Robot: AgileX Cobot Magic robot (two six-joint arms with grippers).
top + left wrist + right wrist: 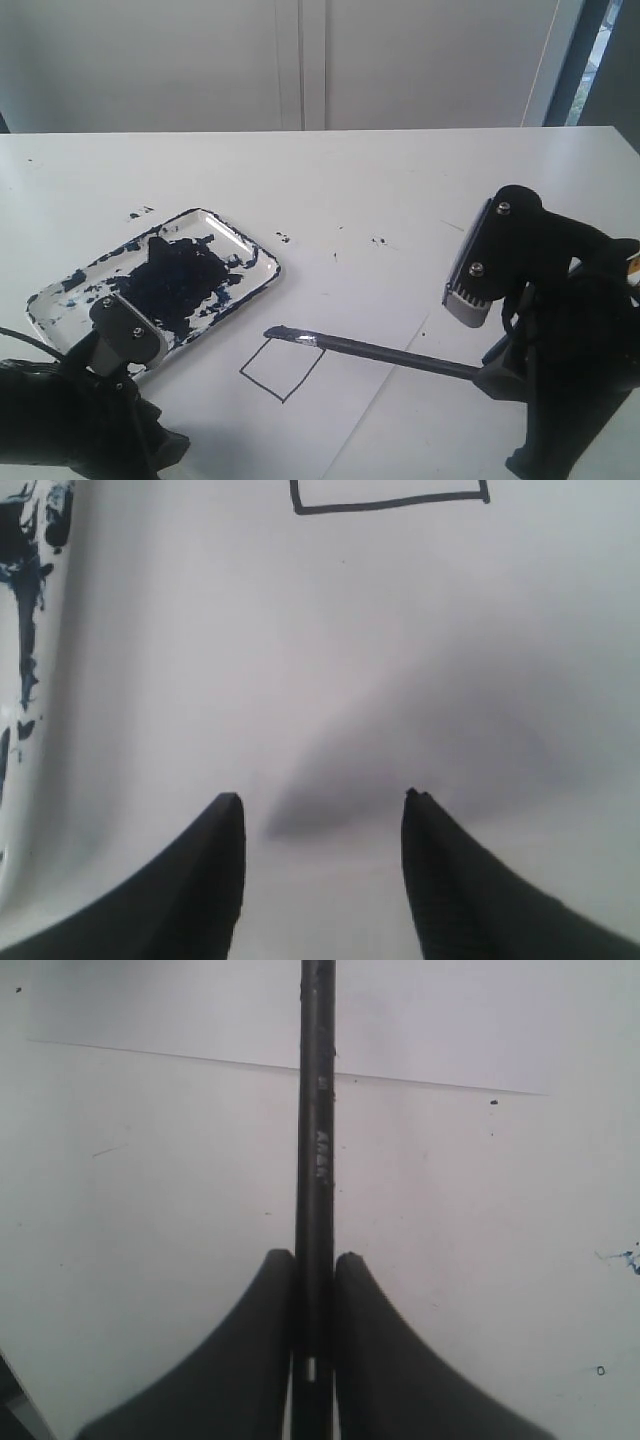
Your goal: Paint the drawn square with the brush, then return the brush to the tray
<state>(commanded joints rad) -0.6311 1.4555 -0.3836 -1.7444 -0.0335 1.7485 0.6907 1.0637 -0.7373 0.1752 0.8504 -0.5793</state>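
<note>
Starting on the left, the left end effector (320,805) hangs low over bare white surface, jaws apart and nothing between them (a spare hand for now), just beside the near end of the tray (258,250). The tray lies on the left half of the desk (400,180), its floor smeared dark blue-black. A little to the right, near the tray's near-right side but apart from it, sits the drawn square (280,380), a thin black outline with an all-white inside, so I judge that no painting has been done yet. Now the brush (390,355): its long axis runs from the right, leftward and a touch away from the camera, bristles leading, and the dark tip sits right at the square's far corner; I cannot tell whether it is touching the paper (400,300) or just above it. Far right, the right end effector (313,1260) is clenched on the black handle well back from the ferrule. So the square lies straight down the handle's line from that end effector, to its left, and the stroke looks to me like a pull across and toward the near side. There is open paper there; the tray rim and the paper's own edge are close by.
</note>
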